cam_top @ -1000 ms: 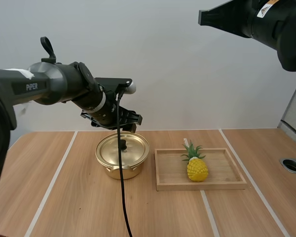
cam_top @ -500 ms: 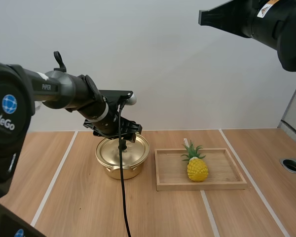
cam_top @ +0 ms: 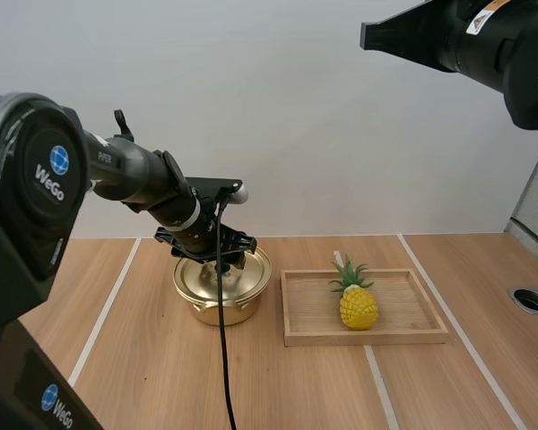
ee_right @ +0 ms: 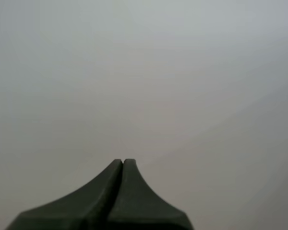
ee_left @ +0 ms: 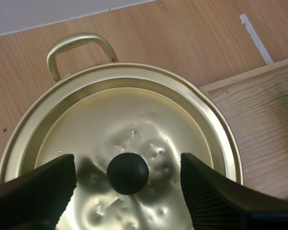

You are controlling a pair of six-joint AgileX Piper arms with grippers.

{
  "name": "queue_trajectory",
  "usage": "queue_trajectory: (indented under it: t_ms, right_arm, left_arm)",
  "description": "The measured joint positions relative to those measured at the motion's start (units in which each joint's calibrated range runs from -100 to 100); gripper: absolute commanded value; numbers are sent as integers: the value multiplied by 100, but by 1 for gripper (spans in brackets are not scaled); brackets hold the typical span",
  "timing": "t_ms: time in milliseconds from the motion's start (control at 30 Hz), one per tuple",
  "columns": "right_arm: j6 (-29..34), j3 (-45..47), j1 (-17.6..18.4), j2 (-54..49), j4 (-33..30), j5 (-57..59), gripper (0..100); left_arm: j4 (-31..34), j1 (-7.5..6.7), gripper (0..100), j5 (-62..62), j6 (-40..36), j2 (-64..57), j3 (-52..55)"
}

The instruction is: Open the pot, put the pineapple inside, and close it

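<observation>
Your left end effector [ee_left: 128,168] hangs directly over the pot [cam_top: 220,291], low above its lid [ee_left: 134,115]. The fingers [ee_left: 43,187] are spread wide, one on each side of the black knob [ee_left: 127,173] at the lid's centre. The left wrist view shows a clear gap between the knob and each ribbed inner face, so nothing is pinched. The gold lid sits flat on the pot, closing it, and one loop handle [ee_left: 79,45] sticks out from the pot's rim on the far side from the fingers.

In the high view, the left end effector [cam_top: 217,260] shows above the middle of the pot, which stands on the worktop [cam_top: 143,376]. Just beside the pot, to its right, lies the wooden tray [cam_top: 305,327]. The pineapple [cam_top: 358,300] stands upright near the middle of that tray, leaves up, apart from the pot and untouched by either arm.

Your right end effector [ee_right: 122,163] has its fingers pressed together into one dark wedge, with nothing between them.
</observation>
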Motion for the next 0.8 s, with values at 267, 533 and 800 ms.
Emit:
queue_trajectory:
  t_ms: [267,533,800]
  right_arm:
    - [0,0,0,0,0,75,0]
    - [0,0,0,0,0,114,0]
    - [0,0,0,0,0,114,0]
  left_arm:
    - [-13,0,100,-406,75,206,-23]
    - [-13,0,13,-456,96,229,-40]
    - [-106,-23,0,-244,167,217,-83]
